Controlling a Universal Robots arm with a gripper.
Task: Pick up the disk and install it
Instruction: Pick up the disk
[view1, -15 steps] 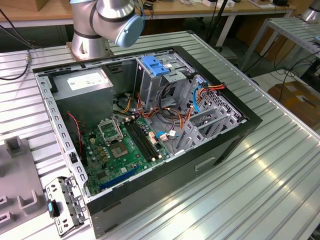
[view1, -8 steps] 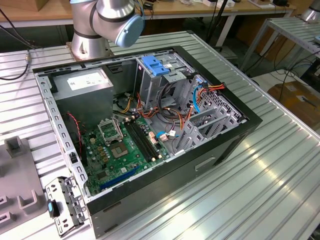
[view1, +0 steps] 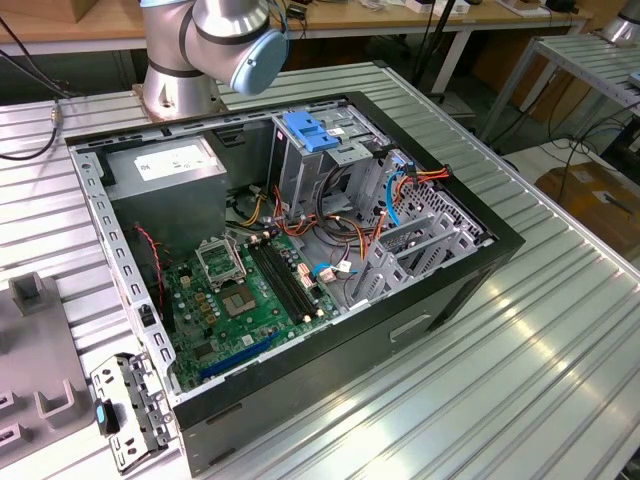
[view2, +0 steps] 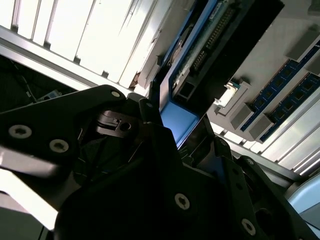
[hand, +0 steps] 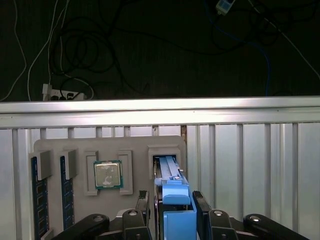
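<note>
The gripper (hand: 171, 197) clasps the blue carrier end of the disk (hand: 169, 167) between its fingers (hand: 201, 207). The disk stands on edge in a slot of the grey tray (hand: 75, 145), its long axis running straight away from the gripper. In the exterior view, the print on the metal box's white sticker (view1: 170, 158) is too small to read.

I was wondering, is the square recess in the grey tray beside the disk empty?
No, a processor chip lies in that recess of the grey tray, next to the disk.
</note>
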